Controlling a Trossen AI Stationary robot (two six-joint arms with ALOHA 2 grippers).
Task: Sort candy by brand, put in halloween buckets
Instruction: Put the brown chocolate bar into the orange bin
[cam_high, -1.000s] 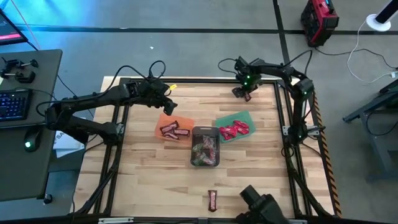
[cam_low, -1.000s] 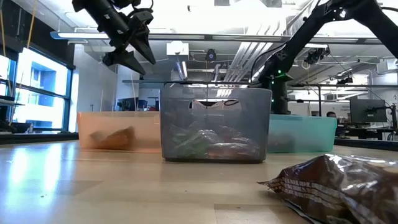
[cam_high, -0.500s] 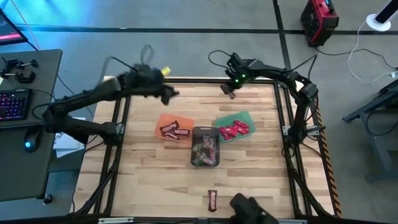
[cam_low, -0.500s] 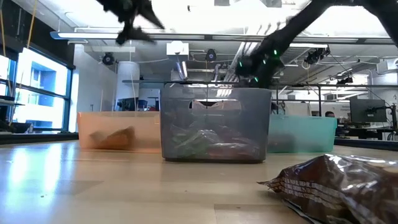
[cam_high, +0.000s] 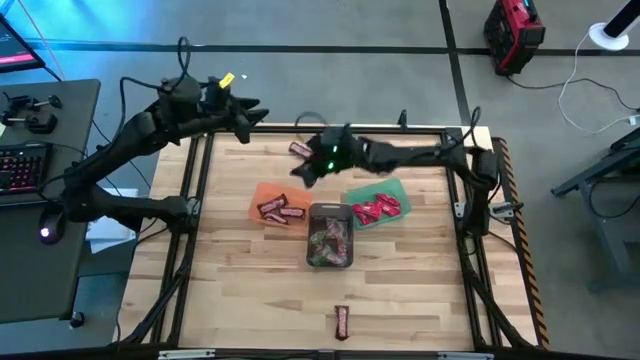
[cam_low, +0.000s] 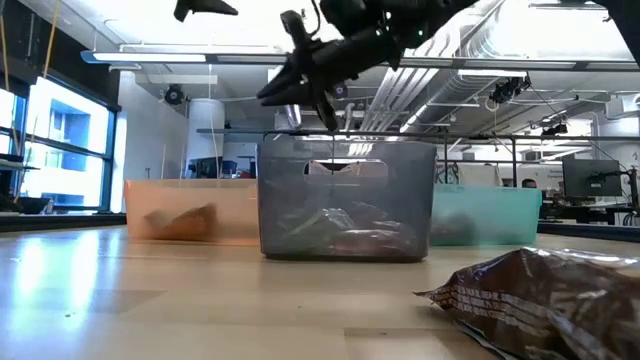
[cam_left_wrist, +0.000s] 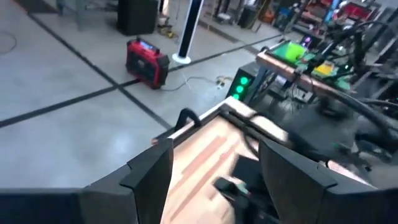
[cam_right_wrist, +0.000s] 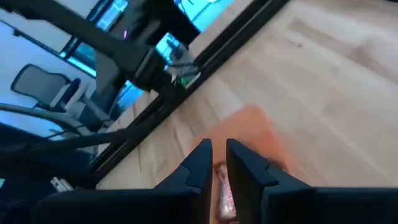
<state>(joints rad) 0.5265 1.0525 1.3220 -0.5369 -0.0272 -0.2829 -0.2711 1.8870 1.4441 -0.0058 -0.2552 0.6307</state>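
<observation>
I see a candy (cam_right_wrist: 225, 194) pinched between the near-closed fingers of my right gripper (cam_high: 303, 168), above the orange bucket (cam_high: 277, 206); its long axis runs along the fingers. Beside that sit the grey bucket (cam_high: 329, 236) and the green bucket (cam_high: 378, 204), on a pale wooden table (cam_high: 250, 290). A brown bar (cam_high: 342, 321) lies well apart, lengthwise toward the buckets; its print is unreadable. My left gripper (cam_high: 247, 113) hangs spread over the table's far edge, above grey floor.

A grey concrete floor (cam_high: 330, 70) crossed by dark lines surrounds the wooden table (cam_high: 250, 270) — a red case (cam_high: 512, 35) sits on it, and bright windows (cam_low: 60, 145) light the room's side.
</observation>
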